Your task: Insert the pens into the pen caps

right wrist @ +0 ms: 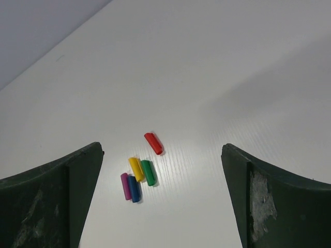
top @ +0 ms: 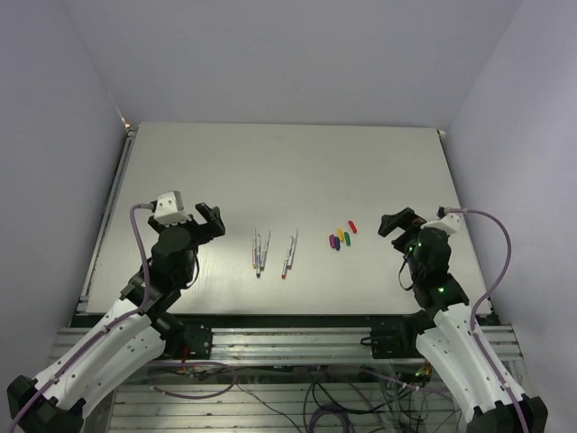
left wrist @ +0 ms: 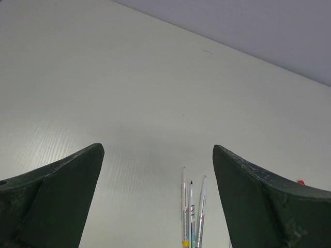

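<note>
Right now, both of your tools stand wide open and hold nothing. From above, your left tool [top: 213,222] hovers over the pale grey-white counter [top: 270,162]. The five thin, light grey-white marker pens [top: 261,251] lie well out past its open end, toward the other arm. Three of them are bunched nearest the tool and a pair [top: 290,252] lies just beyond. At that height the coloured tips are too small for you to sort.

Your left wrist camera gives only the bunch of three pens [left wrist: 191,206], low between the dark fingers [left wrist: 57,196] and nearer the right-hand one. The bottom edge cuts them off. One shows a yellow end there. The pair is hidden behind that finger. A small red speck [left wrist: 300,182] peeks over the finger, and you cannot tell what it is.

Your right tool [top: 389,227] faces the five tiny, stubby plastic pen caps [top: 339,239], which lie near its open end, between it and the pens. The overhead view shows them as a small huddle, and you cannot tell there which of them touch.

The right wrist camera sorts them out. The red cap [right wrist: 153,143] lies nearest the tool [right wrist: 161,146], apart from the rest. The yellow cap [right wrist: 136,168] and green cap [right wrist: 148,172] lie side by side. The magenta cap [right wrist: 125,186] and blue cap [right wrist: 134,188] lie pressed together farthest from the tool. All sit between the fingers, closer to the left-hand one. No pen appears in this view.
</note>
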